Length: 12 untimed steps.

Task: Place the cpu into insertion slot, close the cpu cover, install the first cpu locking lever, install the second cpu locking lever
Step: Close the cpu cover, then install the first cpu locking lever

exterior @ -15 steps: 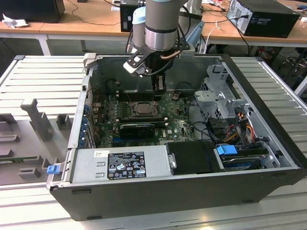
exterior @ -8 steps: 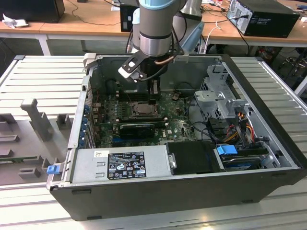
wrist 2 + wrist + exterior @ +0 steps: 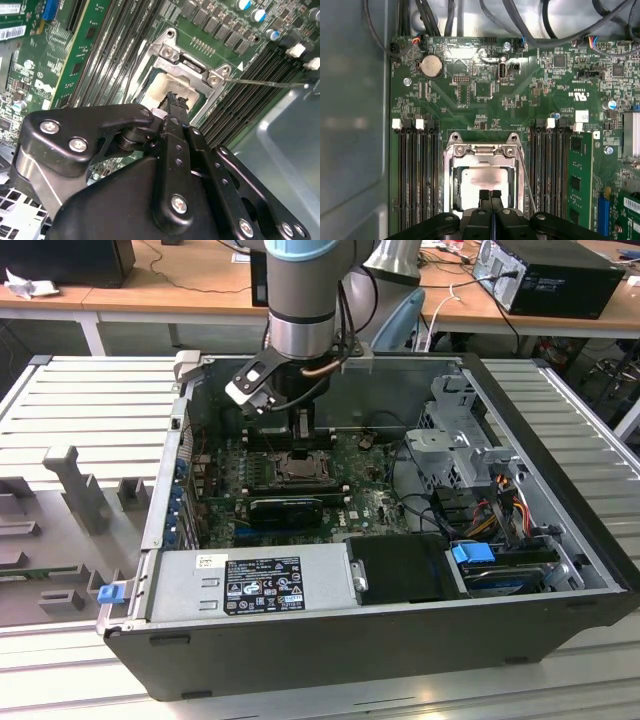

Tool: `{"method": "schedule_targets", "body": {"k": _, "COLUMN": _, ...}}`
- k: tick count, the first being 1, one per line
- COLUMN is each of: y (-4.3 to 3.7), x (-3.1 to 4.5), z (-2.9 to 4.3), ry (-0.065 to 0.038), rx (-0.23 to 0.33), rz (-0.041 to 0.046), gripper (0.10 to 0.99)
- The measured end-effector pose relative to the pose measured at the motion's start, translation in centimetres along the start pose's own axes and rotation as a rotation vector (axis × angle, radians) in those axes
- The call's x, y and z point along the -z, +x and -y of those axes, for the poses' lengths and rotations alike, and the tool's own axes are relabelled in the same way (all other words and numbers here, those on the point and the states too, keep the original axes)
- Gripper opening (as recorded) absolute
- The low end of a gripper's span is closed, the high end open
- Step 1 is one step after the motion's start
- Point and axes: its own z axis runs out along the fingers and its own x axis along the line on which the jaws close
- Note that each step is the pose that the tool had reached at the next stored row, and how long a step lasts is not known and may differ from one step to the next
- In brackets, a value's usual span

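The cpu (image 3: 485, 186) sits in the insertion slot (image 3: 482, 148) on the green motherboard (image 3: 485, 115), its pale silver top facing up. The cpu cover (image 3: 482, 162) lies flat around it, and the chip shows through the cover's square window. The hand (image 3: 490, 194) hangs directly over the chip with its two fingers brought together, tip against tip. Whether the tips touch the metal top cannot be told.

A thin metal lever (image 3: 526, 177) runs beside the socket. In the second wrist view the same lever (image 3: 265, 83) reaches from a screwed corner of the frame out across the black memory slots (image 3: 240, 110). There the hand (image 3: 175, 99) covers much of the chip, with only a pale patch of cpu (image 3: 157, 92) beside it.

The first wrist view also takes in a round coin cell (image 3: 431, 66), bundled cables (image 3: 520, 25) and a barcode sticker (image 3: 630, 205). A small white square (image 3: 581, 116) and white lettering are printed on the board.

The exterior view shows the arm (image 3: 300, 300) reaching down into an open computer case (image 3: 560, 540), with the hand (image 3: 302, 435) just above the socket. A long black card (image 3: 288, 508) lies near the socket. The grey power supply (image 3: 190, 585) beyond it carries a black-and-white printed label (image 3: 265, 597). The case rests on a ribbed grey desk (image 3: 80, 400), with grey blocks (image 3: 75, 485) toward the exterior view's left.
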Motion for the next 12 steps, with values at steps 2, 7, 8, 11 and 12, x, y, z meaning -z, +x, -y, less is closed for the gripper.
{"method": "schedule_targets", "body": {"k": 2, "y": 0.00, "x": 0.01, "z": 0.18, "ry": 0.000, "rx": 0.000, "rz": 0.0000, "gripper": 0.106}}
{"method": "schedule_targets", "body": {"k": 7, "y": -0.02, "x": 0.81, "z": 0.31, "ry": 0.000, "rx": 0.000, "rz": 0.0003, "gripper": 0.106}}
{"method": "schedule_targets", "body": {"k": 8, "y": -0.02, "x": 1.16, "z": 0.30, "ry": 0.000, "rx": 0.000, "rz": 0.0002, "gripper": 0.106}}
{"method": "schedule_targets", "body": {"k": 11, "y": -0.05, "x": 3.23, "z": 0.25, "ry": 0.000, "rx": 0.000, "rz": 0.0012, "gripper": 0.106}}
{"method": "schedule_targets", "body": {"k": 12, "y": -0.07, "x": 3.99, "z": 0.24, "ry": 0.000, "rx": 0.000, "rz": 0.0015, "gripper": 0.106}}
